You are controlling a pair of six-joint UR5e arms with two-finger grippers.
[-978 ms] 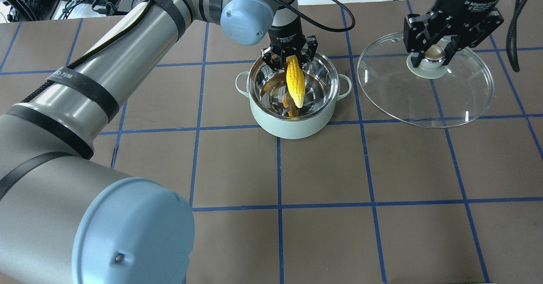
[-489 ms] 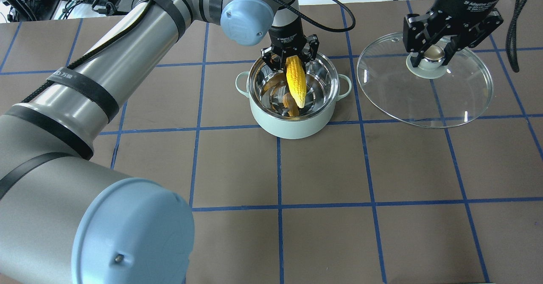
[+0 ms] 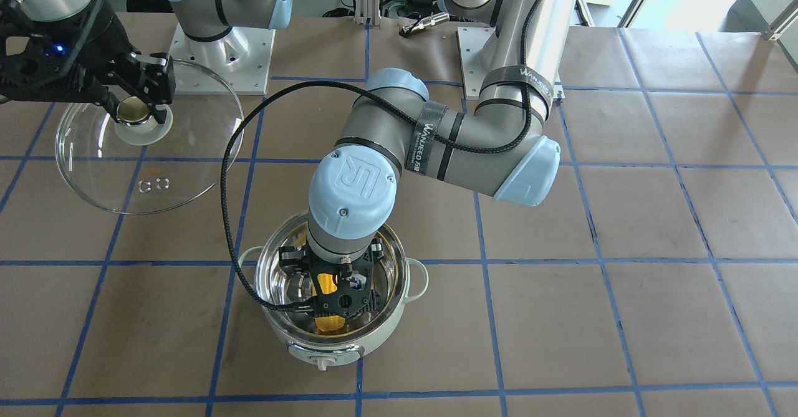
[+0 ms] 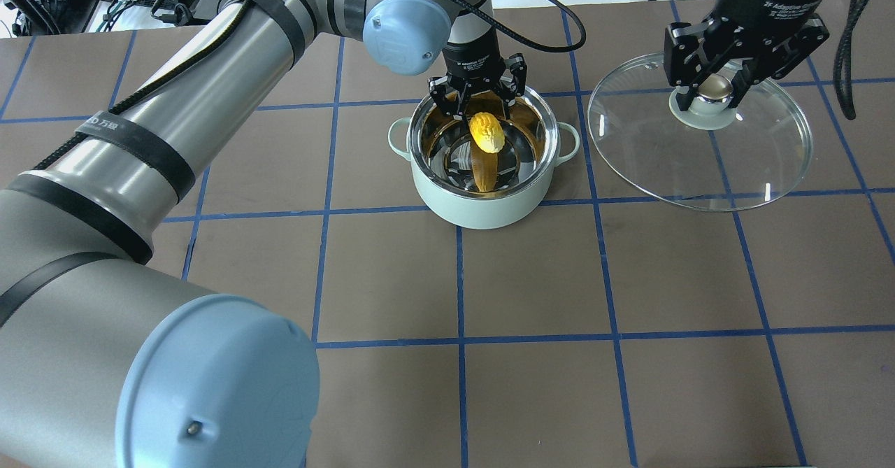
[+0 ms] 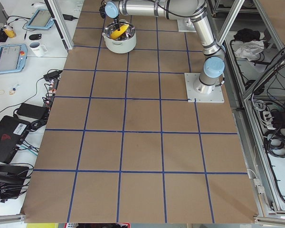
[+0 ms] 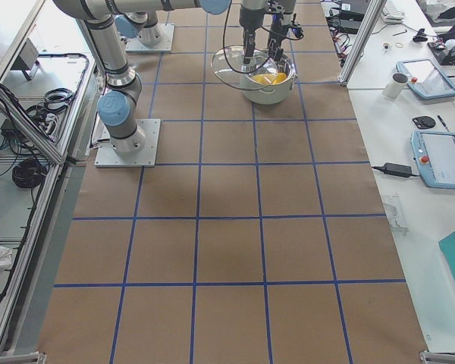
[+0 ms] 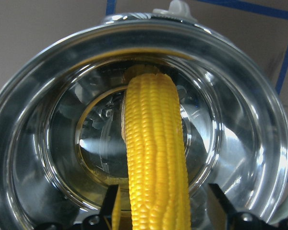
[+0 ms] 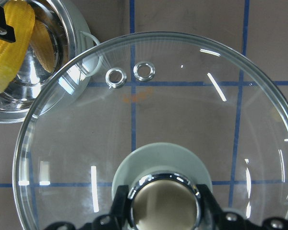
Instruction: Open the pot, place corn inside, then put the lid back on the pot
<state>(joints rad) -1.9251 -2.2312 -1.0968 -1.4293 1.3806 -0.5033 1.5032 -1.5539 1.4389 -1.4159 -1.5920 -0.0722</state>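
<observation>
The pale mint pot stands open at the table's middle back, its steel inside showing. The yellow corn leans at a slant inside it, lower end down in the pot, upper end between my left gripper's fingers. My left gripper hangs over the pot's middle, open, with gaps beside the corn in the left wrist view. My right gripper is shut on the ball knob of the glass lid and holds it to the right of the pot. The lid fills the right wrist view.
The brown table mat has a blue tape grid. The left arm's black cable loops beside the pot. Both arm bases stand at the table's robot side. Tablets and a mug lie on a side bench.
My left gripper has opened and let go of the corn. The corn has slid down into the pot and now leans over flatter. The right gripper and lid have not moved.
</observation>
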